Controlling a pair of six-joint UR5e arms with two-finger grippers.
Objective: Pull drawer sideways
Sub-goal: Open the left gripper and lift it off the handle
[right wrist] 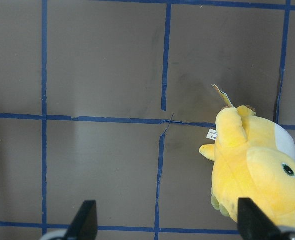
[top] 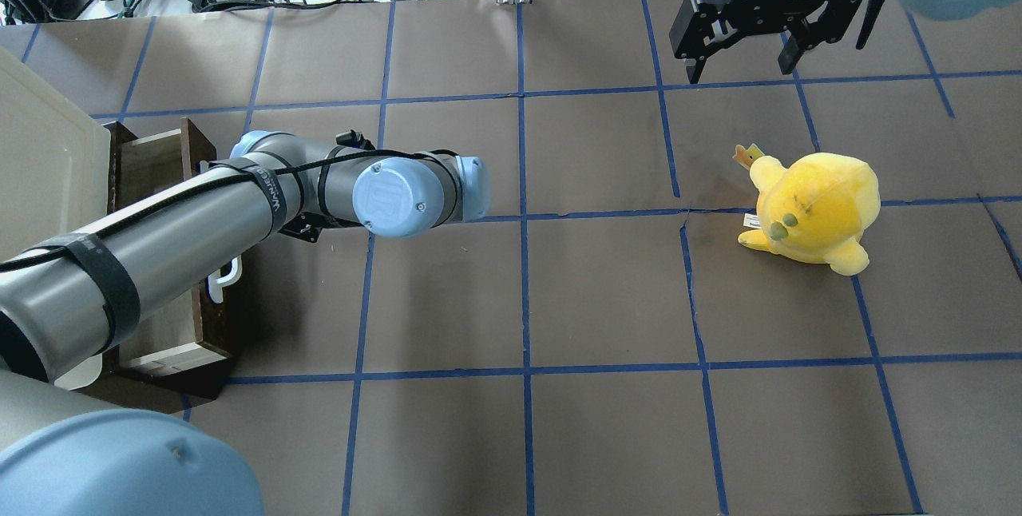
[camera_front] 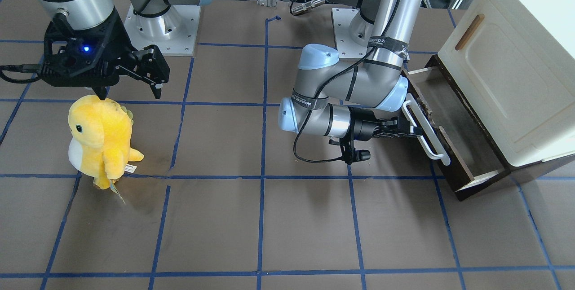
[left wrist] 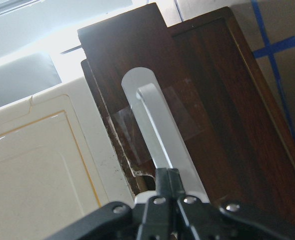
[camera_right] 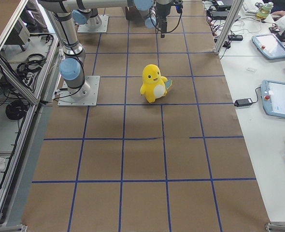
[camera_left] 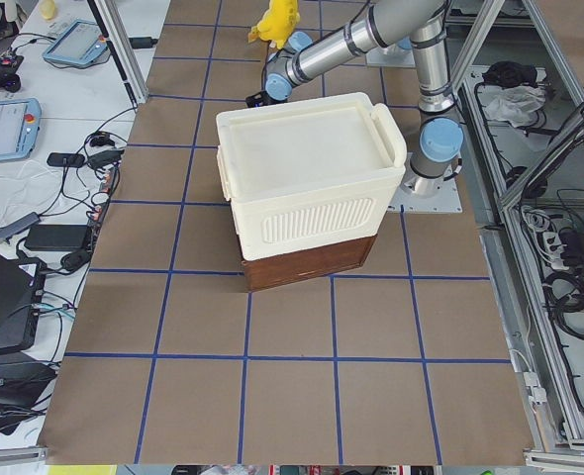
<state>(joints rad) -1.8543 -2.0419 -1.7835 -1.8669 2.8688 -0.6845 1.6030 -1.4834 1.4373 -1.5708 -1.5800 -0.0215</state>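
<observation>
The dark brown drawer [camera_front: 458, 128] stands pulled partly out from under the cream-white cabinet [camera_front: 507, 79], showing its pale side walls. My left gripper [camera_front: 414, 131] is shut on the drawer's long white bar handle [camera_front: 429, 139]. In the left wrist view the gripper [left wrist: 168, 176] pinches the handle [left wrist: 157, 130] against the dark drawer front [left wrist: 217, 100]. In the overhead view the left arm hides the gripper; the drawer [top: 156, 164] shows beneath it. My right gripper [camera_front: 128, 90] is open and empty, hovering far from the drawer; it also shows in the overhead view [top: 742, 65] and the right wrist view [right wrist: 167, 222].
A yellow plush toy [camera_front: 101, 139] stands on the table just below the right gripper; it also shows in the overhead view [top: 814, 208] and the right wrist view [right wrist: 257, 175]. The cabinet door carries a small brown wooden handle [camera_front: 469, 32]. Blue tape lines grid the brown table.
</observation>
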